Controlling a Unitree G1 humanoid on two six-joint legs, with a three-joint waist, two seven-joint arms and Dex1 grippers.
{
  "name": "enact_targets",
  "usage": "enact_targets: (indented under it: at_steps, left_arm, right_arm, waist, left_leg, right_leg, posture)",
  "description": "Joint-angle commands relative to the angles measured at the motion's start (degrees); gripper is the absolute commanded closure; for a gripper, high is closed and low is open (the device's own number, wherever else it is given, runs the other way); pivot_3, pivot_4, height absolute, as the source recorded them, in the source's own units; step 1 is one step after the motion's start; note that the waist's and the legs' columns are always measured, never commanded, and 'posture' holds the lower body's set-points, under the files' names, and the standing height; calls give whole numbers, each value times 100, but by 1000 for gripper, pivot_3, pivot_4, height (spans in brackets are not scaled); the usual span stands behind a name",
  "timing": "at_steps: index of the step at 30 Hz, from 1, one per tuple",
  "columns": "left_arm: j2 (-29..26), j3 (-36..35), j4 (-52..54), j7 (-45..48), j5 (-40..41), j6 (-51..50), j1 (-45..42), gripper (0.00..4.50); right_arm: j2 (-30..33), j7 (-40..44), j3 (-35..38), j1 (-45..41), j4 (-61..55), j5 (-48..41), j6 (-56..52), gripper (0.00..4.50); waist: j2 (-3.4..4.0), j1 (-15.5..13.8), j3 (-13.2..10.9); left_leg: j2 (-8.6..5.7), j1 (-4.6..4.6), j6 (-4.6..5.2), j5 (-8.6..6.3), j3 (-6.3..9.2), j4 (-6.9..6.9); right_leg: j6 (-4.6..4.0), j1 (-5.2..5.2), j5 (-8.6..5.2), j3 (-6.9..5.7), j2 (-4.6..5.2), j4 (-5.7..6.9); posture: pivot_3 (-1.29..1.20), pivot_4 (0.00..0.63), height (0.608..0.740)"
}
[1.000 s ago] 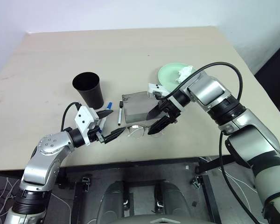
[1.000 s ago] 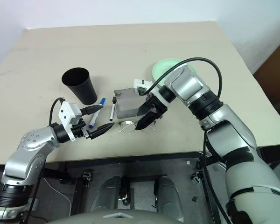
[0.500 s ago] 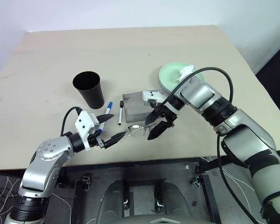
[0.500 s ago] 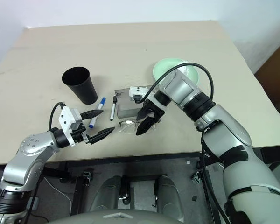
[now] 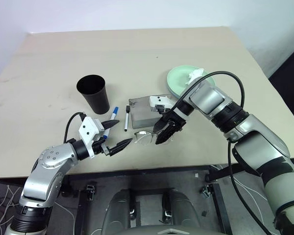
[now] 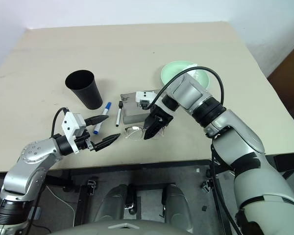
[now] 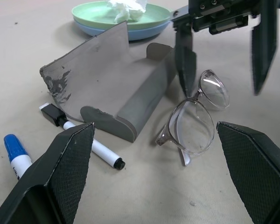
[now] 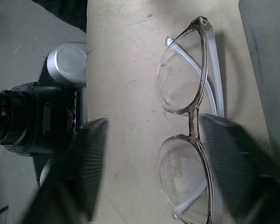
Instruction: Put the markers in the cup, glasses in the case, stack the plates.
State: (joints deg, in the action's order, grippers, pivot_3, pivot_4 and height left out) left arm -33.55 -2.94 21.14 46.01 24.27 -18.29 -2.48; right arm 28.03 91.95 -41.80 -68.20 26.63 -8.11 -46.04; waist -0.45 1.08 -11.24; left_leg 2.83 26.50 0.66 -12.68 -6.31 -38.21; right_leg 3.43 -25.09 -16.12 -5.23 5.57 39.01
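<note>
Over the glasses [image 5: 146, 136], right claw [image 5: 164, 131] half-open — empty

Pretty tight around the glasses [image 5: 144, 136]: the open case [image 5: 142, 110] sits just behind, markers [image 5: 126, 118] beside it, while the far surface [image 5: 137, 54] is wide open.

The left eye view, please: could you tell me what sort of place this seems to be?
Probably a lab or test room: a plain beige table against a bare white wall, with the table's metal frame and loose cables over grey floor below.
</note>
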Motion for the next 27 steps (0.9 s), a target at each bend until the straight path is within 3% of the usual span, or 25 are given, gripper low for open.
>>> enact_targets:
  at_steps: [1, 9, 12, 14, 21, 27]
  left_arm:
    - [13, 13, 177, -6, -15, 114, -32, 98]
    - [32, 24, 179, -26, -17, 110, -41, 98]
    - [40, 24, 180, -36, -15, 110, -38, 98]
    - [43, 19, 177, -45, -13, 117, -29, 98]
    - [60, 25, 180, -84, -33, 148, -10, 98]
    - [50, 22, 171, -95, -30, 172, 8, 98]
  right_arm:
    - [-5, 55, 38, -77, -139, -6, -1, 1850]
    - [-146, 34, 84, -26, -44, 210, -16, 1850]
    - [-195, 24, 117, -21, -23, 247, -44, 2415]
    - [-217, 19, 128, -21, -13, 285, -34, 3028]
    - [-270, -5, 126, -19, 143, 444, 90, 3028]
    - [-316, -1, 170, -11, 134, 483, 10, 4474]
  waist:
    - [0, -1, 0]
    - [0, -3, 0]
    - [0, -3, 0]
    - [0, -2, 0]
    - [0, -6, 0]
    - [-1, -6, 1]
  left_leg:
    - [0, 0, 0, 0, 0, 0]
    - [0, 0, 0, 1, -1, -1]
    - [0, 0, 0, 1, -1, -1]
    - [0, 0, 0, 1, -1, -1]
    - [0, 0, -1, 3, -1, -2]
    - [1, -1, -2, 4, -1, -2]
  right_leg:
    - [0, 0, 0, 0, 0, 0]
    - [1, 1, 0, -1, -3, 1]
    - [1, 1, 0, -1, -3, 1]
    - [1, 1, 0, -1, -4, 1]
    - [1, 3, 0, -3, -4, 2]
    - [2, 3, 1, -3, -6, 3]
  posture:
    - [0, 150, 701]
    - [0, 150, 701]
    - [0, 150, 701]
    - [0, 150, 701]
    - [0, 150, 701]
    - [0, 150, 701]
